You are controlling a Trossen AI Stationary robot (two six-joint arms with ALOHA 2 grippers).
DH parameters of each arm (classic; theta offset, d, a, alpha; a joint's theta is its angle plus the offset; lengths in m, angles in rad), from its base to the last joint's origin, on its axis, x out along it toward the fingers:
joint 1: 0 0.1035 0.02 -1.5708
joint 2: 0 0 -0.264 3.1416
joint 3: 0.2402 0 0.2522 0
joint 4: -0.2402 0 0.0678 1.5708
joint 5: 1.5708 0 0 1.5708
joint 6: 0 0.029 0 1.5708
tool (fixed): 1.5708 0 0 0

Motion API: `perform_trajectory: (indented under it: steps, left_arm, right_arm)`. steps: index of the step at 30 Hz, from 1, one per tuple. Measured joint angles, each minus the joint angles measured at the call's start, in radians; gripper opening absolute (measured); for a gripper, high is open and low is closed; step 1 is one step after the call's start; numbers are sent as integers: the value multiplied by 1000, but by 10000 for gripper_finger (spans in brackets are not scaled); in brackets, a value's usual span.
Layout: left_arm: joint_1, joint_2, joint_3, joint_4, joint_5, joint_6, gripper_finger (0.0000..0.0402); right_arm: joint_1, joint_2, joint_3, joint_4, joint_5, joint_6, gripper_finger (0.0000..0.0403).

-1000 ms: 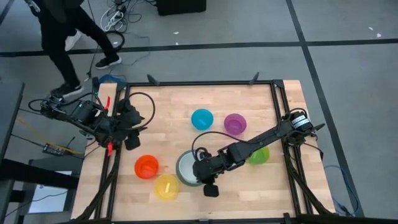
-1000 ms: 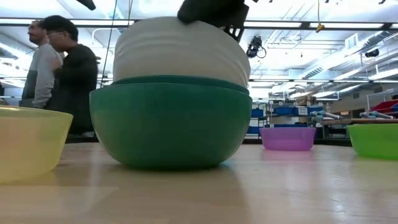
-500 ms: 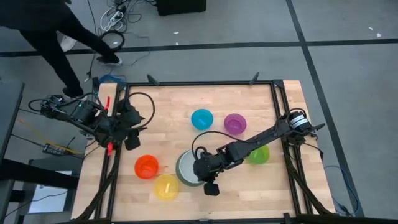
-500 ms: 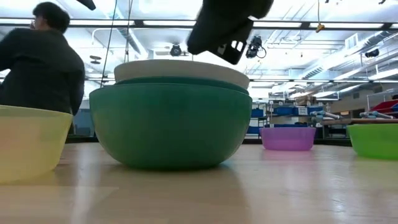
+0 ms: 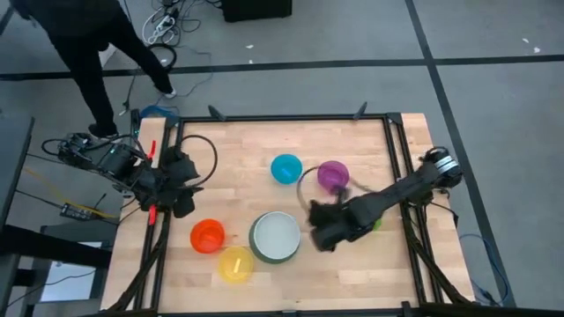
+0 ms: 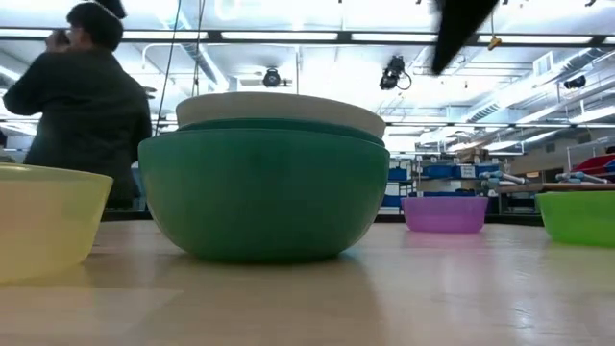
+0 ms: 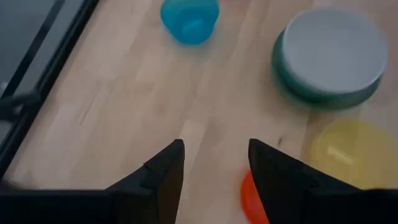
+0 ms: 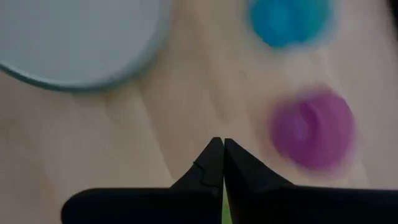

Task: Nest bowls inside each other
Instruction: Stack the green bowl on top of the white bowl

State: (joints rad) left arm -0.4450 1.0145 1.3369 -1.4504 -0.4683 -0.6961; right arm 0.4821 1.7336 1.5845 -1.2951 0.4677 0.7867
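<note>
A stack stands at the table's near middle: a white bowl (image 5: pixel 276 234) sits level inside a teal bowl (image 6: pixel 279 124), which sits in the large green bowl (image 6: pixel 264 192). Light blue (image 5: pixel 285 168), purple (image 5: pixel 332 175), orange (image 5: pixel 208 236) and yellow (image 5: pixel 235 263) bowls stand singly. A lime green bowl (image 6: pixel 579 216) lies half under my right arm. My right gripper (image 8: pixel 217 155) hovers shut and empty between the stack and the purple bowl. My left gripper (image 7: pixel 214 162) waits open at the table's left edge, above bare wood.
Black frame rails (image 5: pixel 300 117) run along the table's edges. A person (image 6: pixel 91 106) stands beyond the far left corner. Bare wood (image 5: pixel 352 273) lies along the near right.
The white bowl, which stood high in the stack under my right gripper, has dropped level into the teal bowl. My right gripper has left it, risen and swung toward the table's right, toward the purple and lime bowls, turning as it went.
</note>
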Motion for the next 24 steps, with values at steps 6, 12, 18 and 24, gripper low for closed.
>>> perform_trajectory:
  steps: [6, 12, 18, 24]
  left_arm:
    - [-91, 0, 0, -91, 1, -129, 188]
    - [-157, 0, 0, -89, -47, -155, 188]
    - [-174, 0, 0, -94, -98, -172, 188]
    - [-175, 0, 0, -92, -116, -173, 188]
  right_arm:
    - [95, -202, -76, -157, -74, 433, 22]
    - [153, -267, -264, -77, -170, 597, 86]
    - [135, -264, -451, 68, -241, 635, 139]
    - [110, -264, -571, 240, -283, 626, 153]
